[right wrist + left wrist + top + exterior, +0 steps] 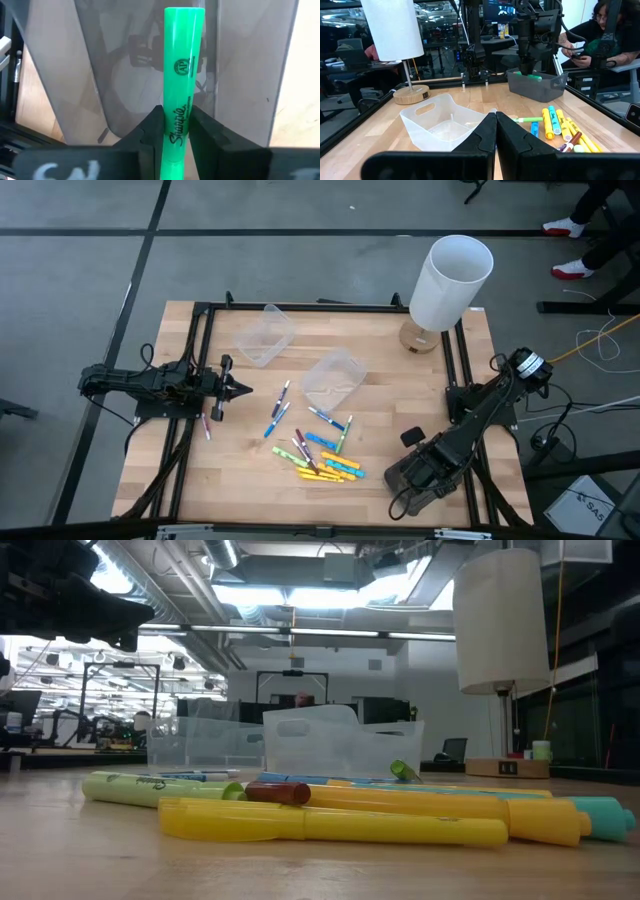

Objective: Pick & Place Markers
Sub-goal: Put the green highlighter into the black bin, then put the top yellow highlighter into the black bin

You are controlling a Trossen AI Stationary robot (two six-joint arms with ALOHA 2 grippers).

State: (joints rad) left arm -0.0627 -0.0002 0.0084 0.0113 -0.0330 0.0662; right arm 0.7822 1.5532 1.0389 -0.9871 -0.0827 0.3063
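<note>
Green marker (183,75) stands between right fingers (150,131), seemingly touching.

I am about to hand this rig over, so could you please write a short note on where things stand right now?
Right gripper: over the grey bin at the table's right front corner, a green marker between its fingers; whether it grips or has let go I cannot tell.
Left gripper: shut, empty, waiting at the table's left side.
Done: no other markers can be seen in the grey bin.
Left: the pile of markers mid-table near the front, more beside the two clear tubs, and one near the left gripper.
</note>
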